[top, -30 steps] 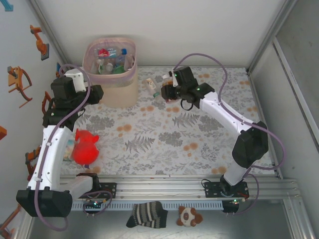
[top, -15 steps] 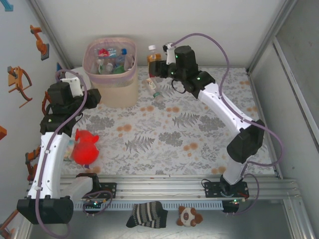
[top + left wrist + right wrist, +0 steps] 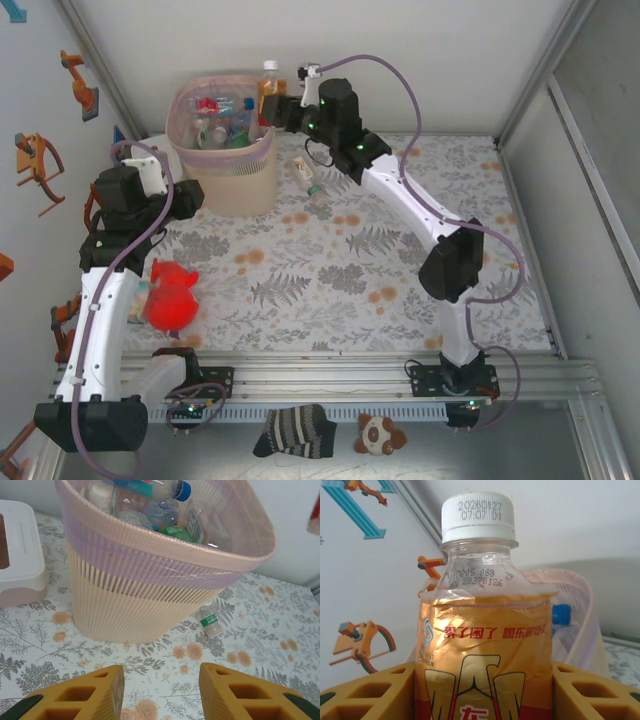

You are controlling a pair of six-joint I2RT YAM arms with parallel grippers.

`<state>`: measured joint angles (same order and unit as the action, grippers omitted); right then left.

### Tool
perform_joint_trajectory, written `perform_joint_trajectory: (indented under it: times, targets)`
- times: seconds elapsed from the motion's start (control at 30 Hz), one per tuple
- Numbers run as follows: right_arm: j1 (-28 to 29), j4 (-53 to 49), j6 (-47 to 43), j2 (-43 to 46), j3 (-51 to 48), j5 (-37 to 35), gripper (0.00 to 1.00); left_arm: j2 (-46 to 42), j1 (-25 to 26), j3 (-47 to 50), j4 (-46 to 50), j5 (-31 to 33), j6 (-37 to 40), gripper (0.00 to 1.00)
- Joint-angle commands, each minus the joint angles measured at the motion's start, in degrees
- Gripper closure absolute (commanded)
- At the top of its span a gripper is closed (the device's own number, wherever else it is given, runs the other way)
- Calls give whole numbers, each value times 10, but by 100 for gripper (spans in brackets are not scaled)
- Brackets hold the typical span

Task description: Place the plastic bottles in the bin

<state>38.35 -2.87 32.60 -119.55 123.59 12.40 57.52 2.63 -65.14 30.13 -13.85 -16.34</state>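
My left end effector [image 3: 160,687] is held well above the table, its yellow fingers spread with nothing between them. Open floral-patterned table [image 3: 165,665] lies between it and the wall of the tall beige ribbed bin with a pink liner [image 3: 150,605]. A white lidded box [image 3: 20,565] stands just beside the bin's left side. Past the bin's right side a small clear plastic bottle with a green label [image 3: 210,622] lies on the table, with free room to its right. My right end effector [image 3: 482,695] pinches an upright amber plastic bottle with a white cap and gold label [image 3: 482,630], raised at the bin's far right corner. I cannot tell whether it is over the opening or just outside the rim.

A second ago my right arm was low over the table by the lying bottle. Now it reaches up and left to the bin, bottle in its grip. My left arm has barely shifted.

Counted: one bottle held, one on the table (perhaps two, the top view is unclear), at least four piled in the bin, one bin, and one red plush toy [image 3: 170,295] beside my left arm.
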Motion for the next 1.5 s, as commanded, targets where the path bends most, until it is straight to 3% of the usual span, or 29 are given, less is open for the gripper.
perform_joint_trajectory:
  times: [0.0, 0.4, 1.47]
  targets:
    - [5, 29, 33, -31, 54, -10, 43, -6, -3, -8, 6, -14, -10, 57]
    - [19, 10, 60, -106, 125, -12, 40, 1, -3, -17, 2, -18, -11, 57]
    - [24, 10, 78, -114, 127, -12, 30, 2, -3, -20, -9, -21, -28, 57]
